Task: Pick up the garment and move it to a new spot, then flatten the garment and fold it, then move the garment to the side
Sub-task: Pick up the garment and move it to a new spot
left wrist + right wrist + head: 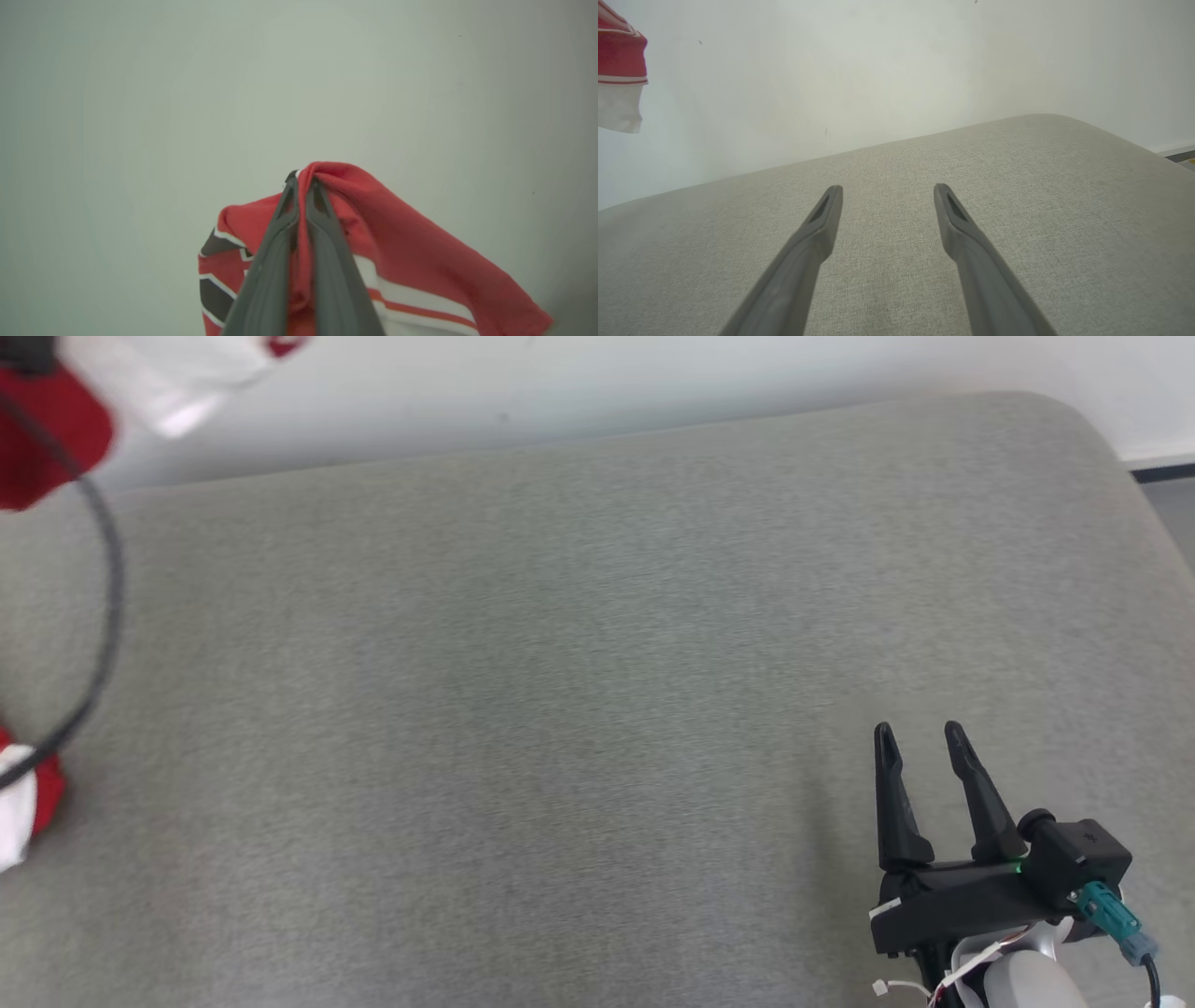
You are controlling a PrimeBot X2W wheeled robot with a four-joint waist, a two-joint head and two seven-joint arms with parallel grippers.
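Note:
The garment (pixel 411 252) is red with white and dark stripes. It hangs from my left gripper (pixel 303 179), whose two fingers are shut on a red fold of it, held up in front of a pale wall. In the head view, parts of the garment (pixel 42 439) show blurred at the top left and at the left edge, lifted above the grey cushion (pixel 597 691). A red and white end of the garment (pixel 619 74) hangs at the top left of the right wrist view. My right gripper (pixel 920 737) stands open over the cushion's front right, with nothing between its fingers.
The grey fabric cushion (pixel 1017 196) spreads wide with a rounded far right corner. A pale wall (pixel 653 373) runs behind it. A dark cable (pixel 107 588) loops down at the left. A strip of floor (pixel 1172 504) shows past the right edge.

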